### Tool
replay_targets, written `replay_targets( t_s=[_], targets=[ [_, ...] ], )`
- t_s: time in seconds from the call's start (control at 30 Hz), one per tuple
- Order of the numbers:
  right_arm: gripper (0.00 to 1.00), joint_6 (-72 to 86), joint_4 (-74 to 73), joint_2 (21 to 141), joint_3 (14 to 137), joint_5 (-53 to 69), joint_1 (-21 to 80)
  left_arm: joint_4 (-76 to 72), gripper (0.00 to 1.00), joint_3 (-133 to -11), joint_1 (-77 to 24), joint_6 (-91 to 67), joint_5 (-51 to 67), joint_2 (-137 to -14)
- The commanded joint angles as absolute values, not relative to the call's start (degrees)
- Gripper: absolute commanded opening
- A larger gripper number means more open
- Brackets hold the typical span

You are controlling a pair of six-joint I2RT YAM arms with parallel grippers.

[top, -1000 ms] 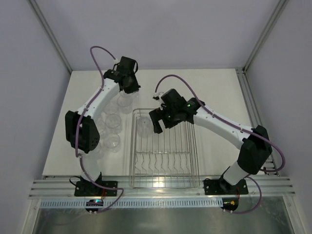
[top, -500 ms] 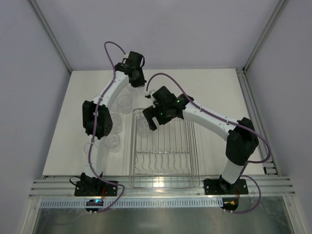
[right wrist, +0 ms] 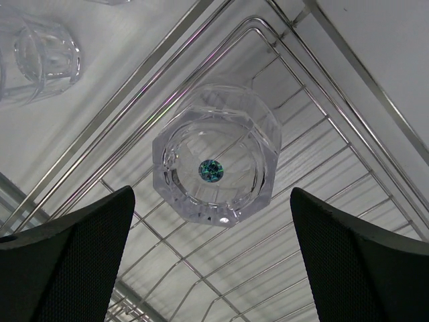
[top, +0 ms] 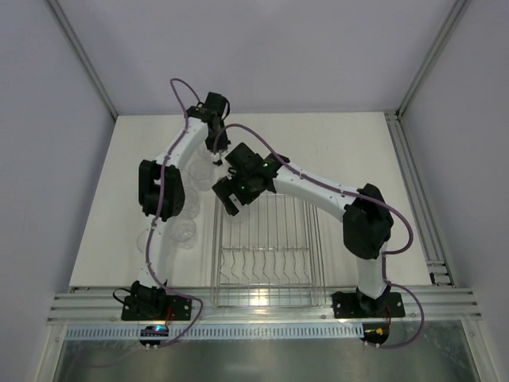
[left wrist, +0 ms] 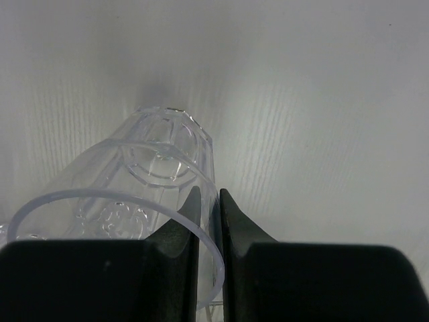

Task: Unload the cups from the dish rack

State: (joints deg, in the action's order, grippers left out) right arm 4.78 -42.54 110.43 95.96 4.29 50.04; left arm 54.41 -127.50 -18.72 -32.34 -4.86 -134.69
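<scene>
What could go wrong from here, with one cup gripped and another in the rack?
1. The left fingers pinch only one thin wall of a small clear plastic cup at its rim; it could slip out or tip when set down.
2. The open right fingers hang above an upside-down clear faceted cup in a corner of the silver wire dish rack; descending, one finger might snag a wire or knock it.

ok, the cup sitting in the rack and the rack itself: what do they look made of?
The small clear faceted cup is transparent and glossy, and the rack bars show through its base. It is probably moulded plastic, though looks alone can't rule out glass. The large silver wire dish rack has thin round bars with bright highlights. It looks like polished or chrome-plated steel, but I can't tell which.
</scene>
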Motion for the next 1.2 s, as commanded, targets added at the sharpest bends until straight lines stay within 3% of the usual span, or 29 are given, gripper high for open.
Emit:
replay_targets(
  t_s=[0.0, 0.13, 0.27, 0.3, 0.4, 0.6, 0.73, 0.77, 0.87, 0.93, 1.07, 1.17],
  targets=[
    [0.99, 3.6, -43.1, 112.1, 99.4, 4.2, 50.2, 56.7, 0.00, -130.3, -18.4, -30.5, -4.3, -135.7],
    [1.00, 3.6, -42.6, 114.3, 100.5, 3.3, 50.2, 57.8, 0.05, -129.6, -18.3, -30.1, -4.2, -136.1],
    [1.00, 3.7, -41.9, 116.3, 101.2, 2.9, 50.3, 57.3, 0.34, -127.3, -18.0, -30.5, -3.9, -134.5],
    [1.00, 3.7, -41.8, 116.5, 101.5, 2.9, 50.2, 57.0, 0.46, -125.5, -17.8, -30.6, -3.6, -134.0],
    [1.00, 4.0, -41.7, 117.4, 102.0, 3.2, 50.3, 55.4, 0.61, -122.7, -17.7, -31.0, -3.2, -131.8],
    [0.97, 4.5, -40.9, 117.8, 101.3, 2.5, 50.1, 54.6, 0.75, -121.0, -17.5, -32.3, -1.8, -128.2],
    [0.78, 4.9, -40.1, 117.2, 99.8, 1.9, 50.1, 52.9, 0.78, -119.4, -17.5, -33.4, -0.4, -124.1],
    [0.67, 5.4, -39.3, 116.5, 98.5, 1.6, 49.9, 52.5, 0.79, -118.7, -17.5, -33.7, -0.3, -123.3],
    [0.52, 6.1, -37.8, 114.6, 96.4, 1.5, 49.5, 51.9, 0.80, -118.6, -17.5, -34.5, 2.0, -119.9],
    [0.47, 6.6, -37.3, 113.7, 94.5, 1.5, 49.2, 51.6, 0.80, -118.3, -17.5, -35.3, 2.9, -118.1],
    [0.18, 7.4, -35.7, 109.4, 89.6, 1.8, 48.3, 50.1, 0.81, -116.2, -17.4, -37.1, 5.0, -112.1],
    [0.04, 8.6, -34.7, 105.8, 85.7, 3.2, 47.5, 48.2, 0.81, -112.9, -17.4, -38.9, 7.6, -106.8]
  ],
)
